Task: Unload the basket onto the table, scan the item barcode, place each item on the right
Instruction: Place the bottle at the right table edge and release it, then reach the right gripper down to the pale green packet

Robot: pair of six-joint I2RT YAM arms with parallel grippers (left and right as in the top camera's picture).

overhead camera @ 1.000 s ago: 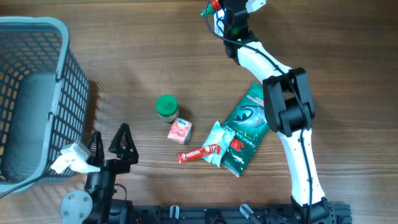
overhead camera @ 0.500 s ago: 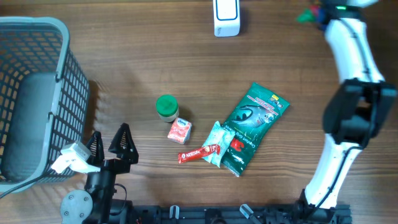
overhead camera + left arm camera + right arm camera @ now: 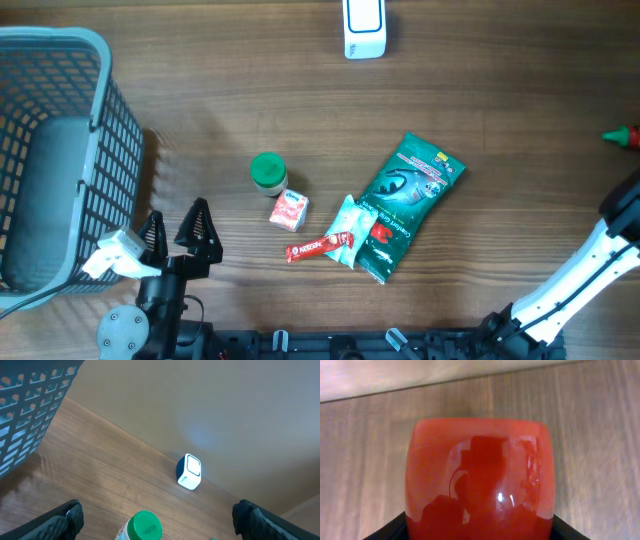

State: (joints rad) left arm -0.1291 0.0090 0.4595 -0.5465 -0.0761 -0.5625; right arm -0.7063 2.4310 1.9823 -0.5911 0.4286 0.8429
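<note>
Overhead, the right arm has swung away from the white scanner [image 3: 364,28] at the counter's [image 3: 500,90] far edge and now reaches off the right side, taking the red bottle [image 3: 622,135] with it. I judge the scan pass done and the item bound for set-down. The bottle sits at the right edge, well apart from the scanner, with its green cap pointing left. In the right wrist view its glossy red body fills the frame, and no barcode shows. The right end effector [image 3: 477,532] flanks it low, but I cannot tell whether it clamps or is letting go. The left end effector [image 3: 176,215] rests spread wide, holding nothing.
</note>
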